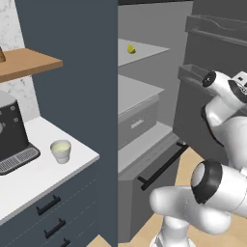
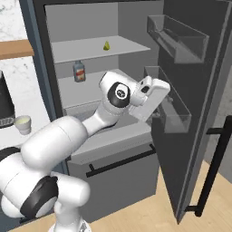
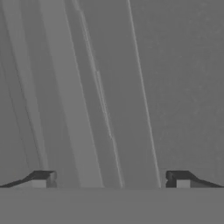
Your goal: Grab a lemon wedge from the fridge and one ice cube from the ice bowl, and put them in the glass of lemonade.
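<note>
Tiny bright yellow lemon wedge [image 2: 107, 45] sits on the upper pale grey shelf [image 2: 122, 47] of the tall dark grey fridge [image 2: 190, 90], door swung open. Orange-labelled bottle [image 2: 79, 71] stands on the shelf below, at 7 o'clock from the wedge. The tool [image 3: 110, 180] has its tips spread wide apart, nothing between them, facing plain grey fridge surfaces; in the right base view the white hand sits by the door bins, at 4 o'clock from the wedge. Small whitish tumbler of pale lemonade [image 1: 61, 151] stands on the white counter [image 1: 43, 173], at 3 o'clock from the black coffee machine [image 1: 12, 132].
</note>
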